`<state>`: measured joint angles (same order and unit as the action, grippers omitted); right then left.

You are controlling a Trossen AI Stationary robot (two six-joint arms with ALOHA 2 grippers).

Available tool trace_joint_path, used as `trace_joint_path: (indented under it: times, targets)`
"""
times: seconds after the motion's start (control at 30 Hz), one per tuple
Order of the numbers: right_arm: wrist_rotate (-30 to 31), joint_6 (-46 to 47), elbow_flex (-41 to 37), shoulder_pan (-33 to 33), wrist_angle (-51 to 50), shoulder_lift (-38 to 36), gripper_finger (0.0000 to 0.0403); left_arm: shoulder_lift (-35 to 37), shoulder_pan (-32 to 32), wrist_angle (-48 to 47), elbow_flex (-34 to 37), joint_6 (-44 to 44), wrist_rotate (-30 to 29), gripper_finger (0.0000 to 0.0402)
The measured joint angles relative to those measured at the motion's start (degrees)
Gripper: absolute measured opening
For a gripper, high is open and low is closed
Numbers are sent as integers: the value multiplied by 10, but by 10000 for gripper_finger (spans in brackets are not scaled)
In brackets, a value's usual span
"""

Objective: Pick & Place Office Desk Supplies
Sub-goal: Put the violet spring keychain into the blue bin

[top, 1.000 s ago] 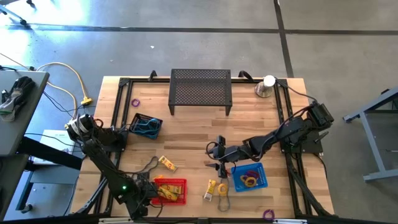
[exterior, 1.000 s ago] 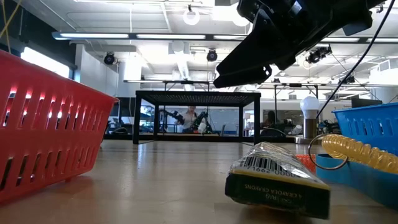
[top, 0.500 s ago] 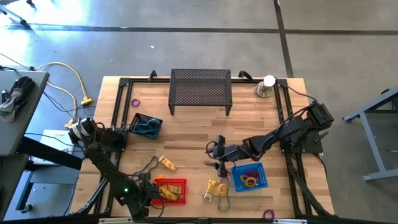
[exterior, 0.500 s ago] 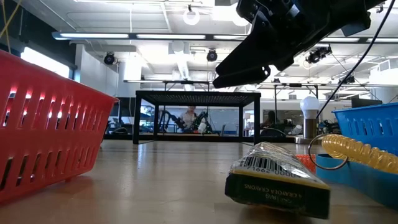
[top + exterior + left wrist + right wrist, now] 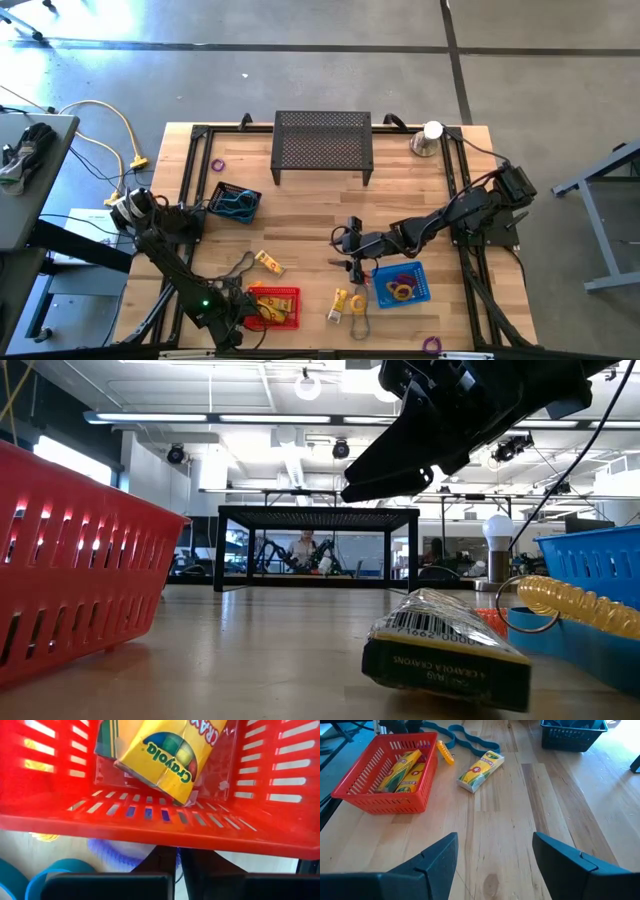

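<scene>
A red basket with yellow crayon boxes stands near the table's front left. My left gripper is just outside the basket's left wall, pointing steeply down. It is shut at a purple coiled ring that lies on the table beside a teal band. My right gripper hovers open over bare wood at mid-table, left of a blue basket. One crayon box lies loose on the table. Another crayon box lies near the front edge. My left gripper comes from above onto the purple coiled ring's edge next to the red basket. Its own fingers hide the place of contact. The ring lies on the table.
A black mesh stand and a silver cone with a white ball stand at the far edge. A dark blue basket holds teal bands. A yellow coil lies by the blue basket. Purple rings lie apart.
</scene>
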<state>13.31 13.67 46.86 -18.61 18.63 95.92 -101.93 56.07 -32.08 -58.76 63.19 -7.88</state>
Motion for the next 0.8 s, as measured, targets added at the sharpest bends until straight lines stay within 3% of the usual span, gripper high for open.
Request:
trace_joint_path:
  times: [0.57, 0.8]
  targets:
    - [-3, 19, 0, 0, 1, 0, 245, 136, -15, -46, 2, 34, 41, 1]
    - [-66, 47, 0, -6, 32, 0, 245, 231, -16, -63, 2, 61, 28, 1]
